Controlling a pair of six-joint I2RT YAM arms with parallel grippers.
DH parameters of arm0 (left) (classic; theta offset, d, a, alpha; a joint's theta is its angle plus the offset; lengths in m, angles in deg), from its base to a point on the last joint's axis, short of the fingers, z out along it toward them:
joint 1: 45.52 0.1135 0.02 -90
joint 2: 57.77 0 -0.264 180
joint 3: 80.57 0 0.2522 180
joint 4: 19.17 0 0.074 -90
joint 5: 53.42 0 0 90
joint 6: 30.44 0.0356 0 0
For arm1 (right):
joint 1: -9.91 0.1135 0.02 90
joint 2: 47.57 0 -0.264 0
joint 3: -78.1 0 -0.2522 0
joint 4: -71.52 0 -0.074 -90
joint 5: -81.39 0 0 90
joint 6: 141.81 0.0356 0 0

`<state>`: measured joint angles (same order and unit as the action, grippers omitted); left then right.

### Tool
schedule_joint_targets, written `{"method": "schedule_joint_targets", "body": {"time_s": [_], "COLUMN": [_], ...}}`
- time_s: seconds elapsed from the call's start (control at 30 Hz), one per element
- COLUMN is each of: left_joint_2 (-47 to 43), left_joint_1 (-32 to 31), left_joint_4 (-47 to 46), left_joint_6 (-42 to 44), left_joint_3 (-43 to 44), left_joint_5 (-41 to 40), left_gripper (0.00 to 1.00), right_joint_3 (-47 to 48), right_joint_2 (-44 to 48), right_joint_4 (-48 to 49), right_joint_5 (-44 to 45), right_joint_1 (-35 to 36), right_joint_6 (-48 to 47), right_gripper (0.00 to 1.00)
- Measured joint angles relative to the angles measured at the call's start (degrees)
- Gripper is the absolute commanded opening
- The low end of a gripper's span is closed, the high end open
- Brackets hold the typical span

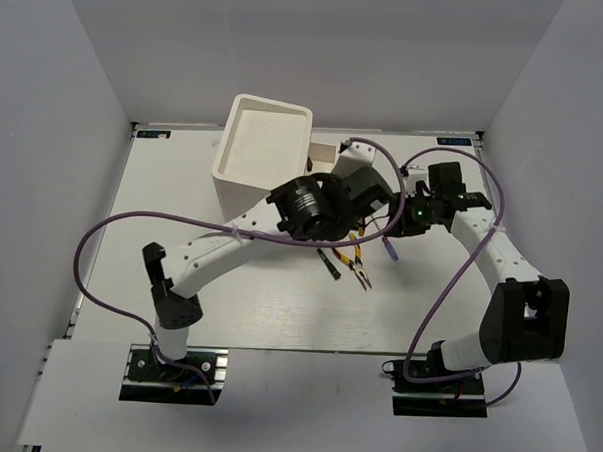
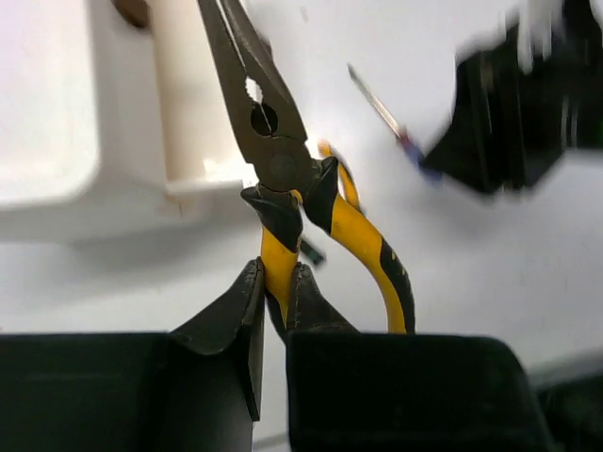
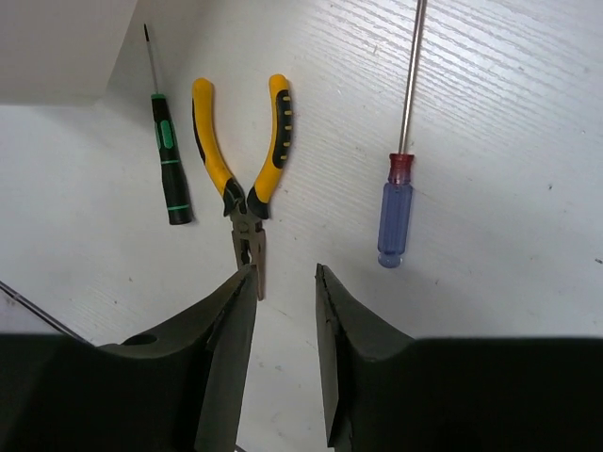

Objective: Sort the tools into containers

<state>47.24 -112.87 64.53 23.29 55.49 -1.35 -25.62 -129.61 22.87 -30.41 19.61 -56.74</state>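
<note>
Well, we saw left gripper (image 2: pixel 276 303) clamped on yellow pliers (image 2: pixel 281 168); right gripper (image 3: pixel 284 282) hung half-open, empty, blue screwdriver (image 3: pixel 396 218) at its two o'clock.

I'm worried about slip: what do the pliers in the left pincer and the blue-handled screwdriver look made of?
Held pliers: dull grey metal head; matte yellow-black handles, probably rubbery plastic. Blue-handled screwdriver: translucent, glossy handle, likely hard plastic; shiny steel-looking shaft.
</note>
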Motion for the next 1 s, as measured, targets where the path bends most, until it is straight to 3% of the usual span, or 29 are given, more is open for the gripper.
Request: {"method": "schedule_joint_targets", "body": {"time_s": [0.13,0.4,0.7,1.0], "left_joint_2": [8.46,16.48,16.15,16.39], "left_joint_1": [2.32,5.92,7.48,7.56], "left_joint_4": [2.6,3.39,-16.2,-26.03], "left_joint_6": [2.97,16.04,39.34,49.29], "left_joint_3": [10.6,11.32,9.05,4.35], "left_joint_5": [-8.44,-16.44,-23.15,-27.32], "left_gripper": [0.0,0.0,0.0,0.0], "right_joint_3": [-0.76,-4.33,-9.22,-10.86], "right_joint_2": [1.46,4.33,7.34,8.35], "right_joint_4": [-0.11,0.42,0.94,2.51], "right_joint_5": [-0.02,-0.96,-2.67,-4.57], "right_joint_1": [-0.81,-2.84,-4.76,-6.8], "right_joint_6": [-0.02,0.09,1.14,1.99], "right_gripper": [0.37,0.37,0.37,0.37]}}
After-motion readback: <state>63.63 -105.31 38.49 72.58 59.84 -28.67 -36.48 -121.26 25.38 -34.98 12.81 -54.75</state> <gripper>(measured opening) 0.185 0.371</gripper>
